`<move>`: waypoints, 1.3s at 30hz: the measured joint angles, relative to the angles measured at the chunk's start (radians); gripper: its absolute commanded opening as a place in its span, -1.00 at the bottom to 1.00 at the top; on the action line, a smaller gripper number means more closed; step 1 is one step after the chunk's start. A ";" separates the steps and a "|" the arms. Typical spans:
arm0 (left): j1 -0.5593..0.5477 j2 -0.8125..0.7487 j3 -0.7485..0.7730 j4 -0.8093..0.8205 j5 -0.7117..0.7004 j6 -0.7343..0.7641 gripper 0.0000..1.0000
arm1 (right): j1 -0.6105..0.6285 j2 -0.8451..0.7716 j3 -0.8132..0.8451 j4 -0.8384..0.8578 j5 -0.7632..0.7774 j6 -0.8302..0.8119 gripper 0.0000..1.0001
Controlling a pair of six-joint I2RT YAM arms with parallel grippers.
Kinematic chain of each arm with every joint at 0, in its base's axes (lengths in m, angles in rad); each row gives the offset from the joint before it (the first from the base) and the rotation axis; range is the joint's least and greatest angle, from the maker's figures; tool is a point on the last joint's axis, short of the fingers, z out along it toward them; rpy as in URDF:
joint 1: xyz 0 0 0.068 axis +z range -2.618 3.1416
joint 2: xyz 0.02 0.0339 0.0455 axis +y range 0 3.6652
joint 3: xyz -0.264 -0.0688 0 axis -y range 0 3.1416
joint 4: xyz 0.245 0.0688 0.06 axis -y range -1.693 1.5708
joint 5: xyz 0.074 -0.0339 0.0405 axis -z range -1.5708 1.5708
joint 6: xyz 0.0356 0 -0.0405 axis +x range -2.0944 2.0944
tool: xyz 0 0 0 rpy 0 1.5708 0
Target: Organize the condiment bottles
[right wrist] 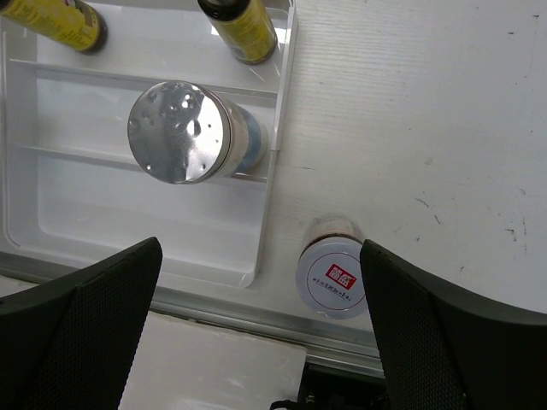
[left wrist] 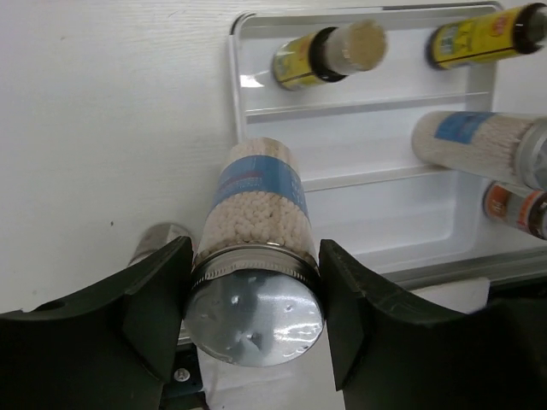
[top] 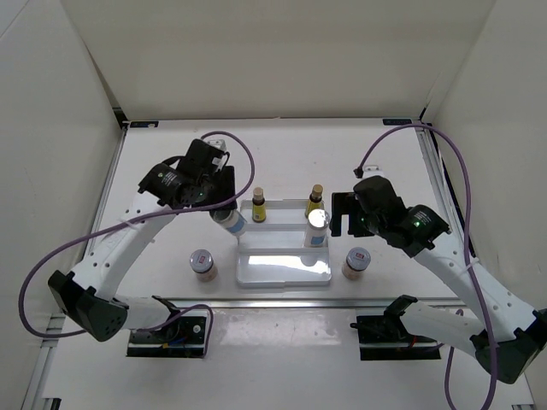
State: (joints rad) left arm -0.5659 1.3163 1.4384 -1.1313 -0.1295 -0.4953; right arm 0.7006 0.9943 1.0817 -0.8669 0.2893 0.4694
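Note:
My left gripper (left wrist: 255,303) is shut on the silver cap of a white condiment bottle (left wrist: 255,201), which leans over the left rim of the white stepped tray (left wrist: 367,226). From above, the held bottle (top: 229,221) sits at the tray's left edge under my left gripper (top: 220,209). Two amber bottles (top: 258,206) (top: 314,198) stand on the back step. A second white bottle (top: 317,225) stands on the middle step at right. Short jars stand on the table to the left (top: 202,264) and right (top: 356,261) of the tray. My right gripper (right wrist: 261,325) hangs open above the right jar (right wrist: 333,275).
The tray's front step (top: 282,271) holds nothing. A metal rail (top: 282,301) runs along the near table edge, just in front of the tray and jars. White walls close in the table at the back and both sides.

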 measured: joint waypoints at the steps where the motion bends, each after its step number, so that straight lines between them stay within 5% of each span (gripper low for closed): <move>1: -0.010 -0.004 0.010 0.005 0.006 0.000 -0.79 | 0.000 0.000 0.000 -0.002 0.000 0.001 1.00; 25: -0.095 0.232 -0.078 0.214 0.018 -0.003 -0.75 | 0.000 -0.057 0.000 -0.081 0.000 0.002 1.00; 26: -0.095 0.238 -0.080 0.220 0.014 -0.003 -0.70 | 0.000 -0.057 0.000 -0.087 0.000 0.003 1.00; 29: -0.095 0.249 -0.083 0.241 0.004 -0.003 0.12 | 0.000 -0.056 0.000 -0.124 0.000 0.019 1.00; 30: -0.095 0.250 -0.083 0.246 0.002 -0.003 0.25 | 0.000 -0.055 0.000 -0.143 0.000 0.029 1.00; 32: -0.097 0.251 -0.083 0.249 -0.002 -0.003 0.99 | 0.000 -0.045 0.003 -0.189 -0.001 0.066 1.00; 39: -0.107 0.272 -0.083 0.248 -0.002 -0.011 1.00 | 0.000 -0.042 -0.009 -0.296 -0.023 0.210 1.00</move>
State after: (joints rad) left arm -0.6727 1.5879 1.3556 -0.8837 -0.1310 -0.5060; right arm 0.7006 0.9527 1.0725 -1.1629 0.2661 0.6796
